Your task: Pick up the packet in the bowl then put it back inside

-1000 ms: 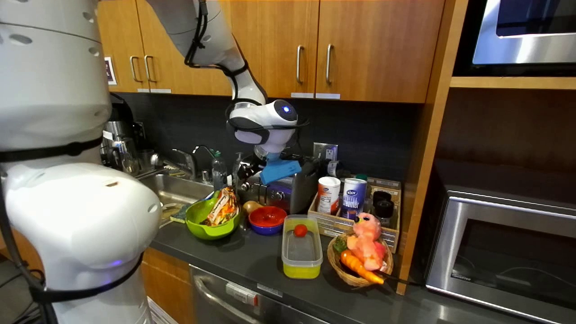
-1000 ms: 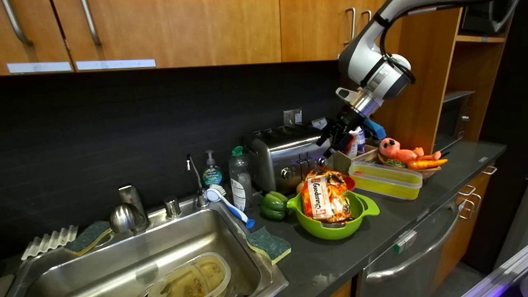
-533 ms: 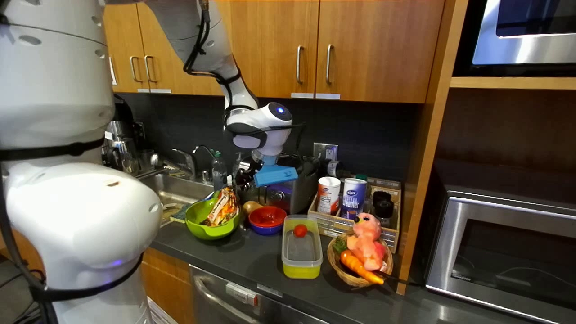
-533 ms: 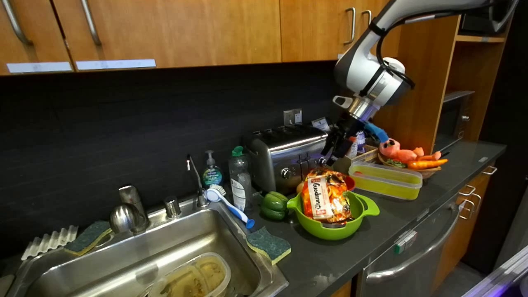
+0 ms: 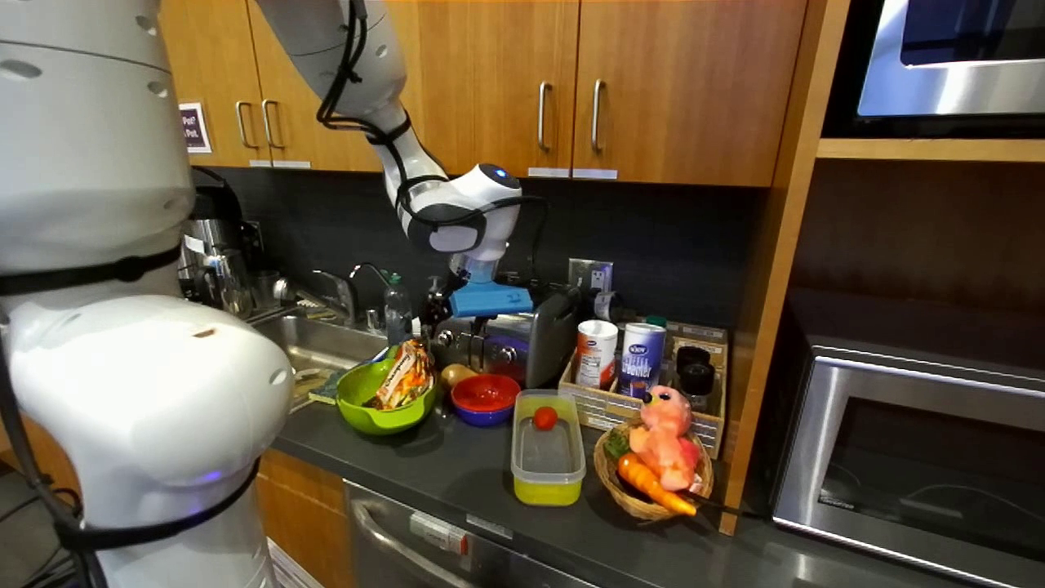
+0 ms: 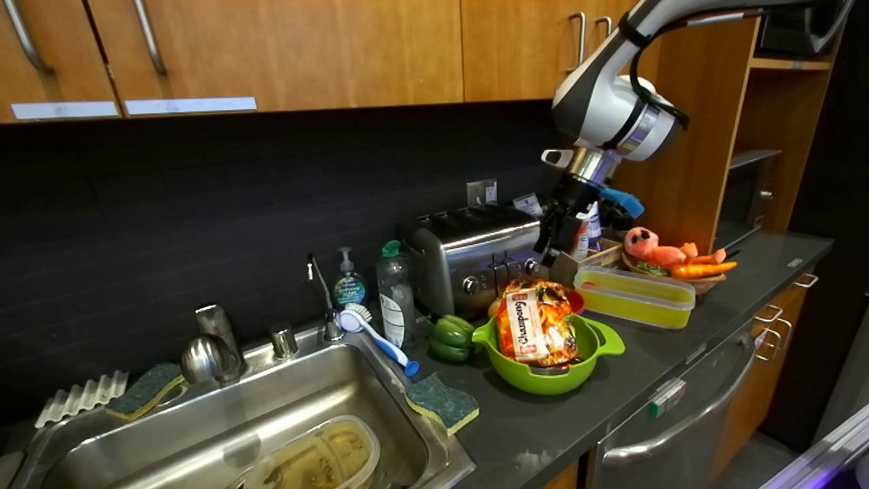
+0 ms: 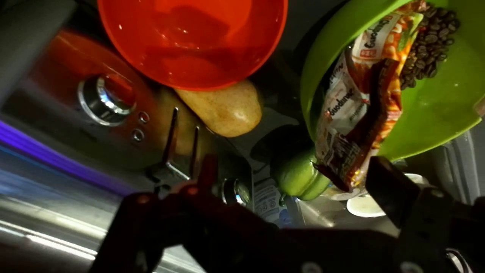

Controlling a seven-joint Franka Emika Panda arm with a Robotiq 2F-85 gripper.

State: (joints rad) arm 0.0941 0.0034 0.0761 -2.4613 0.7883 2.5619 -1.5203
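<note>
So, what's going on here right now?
The robot's gripper is open and holding nothing; it hangs over the counter, near the toaster. The orange-red packet sits tilted in the green bowl, its upper part sticking up out of it. In an exterior view, a gap shows between gripper and packet. The smaller red bowl stands nearby. Whether the pick-up lies ahead or is already done, I can't tell from this moment.

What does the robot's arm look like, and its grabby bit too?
The arm is white and rounded with dark grey patches, black cables strapped along it and a small blue light near its end. A silvery ring leads to a black gripper with two fingers, and a bright blue block sits beside it.
</note>
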